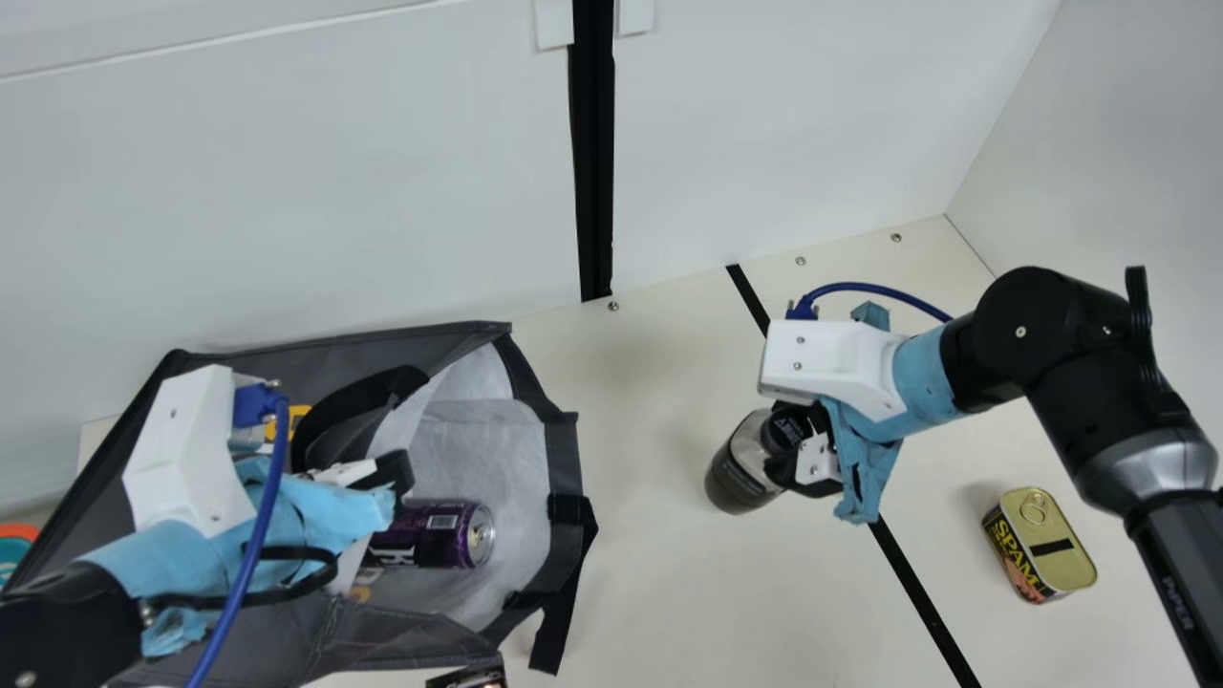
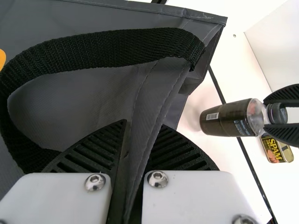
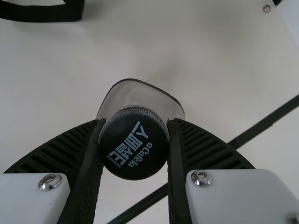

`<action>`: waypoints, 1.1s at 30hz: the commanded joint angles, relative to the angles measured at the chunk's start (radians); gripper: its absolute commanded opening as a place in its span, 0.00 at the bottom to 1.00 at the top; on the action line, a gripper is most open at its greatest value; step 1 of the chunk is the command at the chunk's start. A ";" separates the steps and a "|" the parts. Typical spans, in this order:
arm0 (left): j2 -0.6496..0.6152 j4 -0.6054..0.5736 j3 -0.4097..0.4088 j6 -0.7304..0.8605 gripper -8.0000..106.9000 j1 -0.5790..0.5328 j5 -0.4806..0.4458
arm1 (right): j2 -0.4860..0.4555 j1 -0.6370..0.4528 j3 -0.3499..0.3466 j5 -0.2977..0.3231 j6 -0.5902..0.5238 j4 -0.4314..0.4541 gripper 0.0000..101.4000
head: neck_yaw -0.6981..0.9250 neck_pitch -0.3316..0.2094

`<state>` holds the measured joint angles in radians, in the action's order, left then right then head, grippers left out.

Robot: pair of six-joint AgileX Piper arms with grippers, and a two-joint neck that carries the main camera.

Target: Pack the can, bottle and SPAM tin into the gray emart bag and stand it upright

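A: Left gripper (image 1: 399, 473)?
B: Clenched on gray emart bag (image 1: 562, 449); purple can (image 1: 435, 535) inside, near those jaws
A: Right gripper (image 1: 791, 457)?
B: Grasping bottle (image 1: 738, 470) (by its black cap (image 3: 134, 144)); SPAM tin (image 1: 1051, 552) well apart from jaws

Purple can (image 1: 435, 535) lying in gray bag (image 1: 401, 635)
Bag's sideways, wide open; black-capped bottle (image 1: 740, 468) between it and gold-topped SPAM tin (image 1: 1041, 545)

One gray bag (image 1: 411, 638), one purple can (image 1: 435, 535), one bottle (image 1: 740, 473), one SPAM tin (image 1: 1040, 547), two robot arms (image 1: 1099, 382), one left end effector (image 1: 394, 473), one right end effector (image 1: 791, 459), two blue cables (image 1: 256, 545), one counter (image 1: 659, 592)
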<state>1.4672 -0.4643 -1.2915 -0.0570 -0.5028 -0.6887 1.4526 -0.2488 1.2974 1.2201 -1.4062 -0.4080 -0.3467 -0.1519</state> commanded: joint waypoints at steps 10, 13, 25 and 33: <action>0.000 0.000 0.000 0.000 0.00 0.000 0.000 | -0.039 0.068 -0.010 0.000 -0.011 -0.122 0.00 | -0.002 -0.023; 0.000 0.000 0.000 0.000 0.00 0.000 0.000 | -0.049 0.084 -0.007 0.000 0.000 -0.147 0.00 | -0.002 -0.023; 0.000 0.000 0.000 0.000 0.00 0.000 0.000 | -0.093 0.172 0.041 0.000 0.084 -0.238 0.00 | -0.002 -0.023; 0.000 0.000 0.000 0.000 0.00 0.000 0.000 | -0.119 0.242 0.095 0.000 0.159 -0.277 0.00 | -0.002 -0.023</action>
<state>1.4672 -0.4643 -1.2915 -0.0570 -0.5028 -0.6887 1.3344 -0.0144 1.3880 1.2228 -1.2585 -0.6802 -0.3467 -0.1519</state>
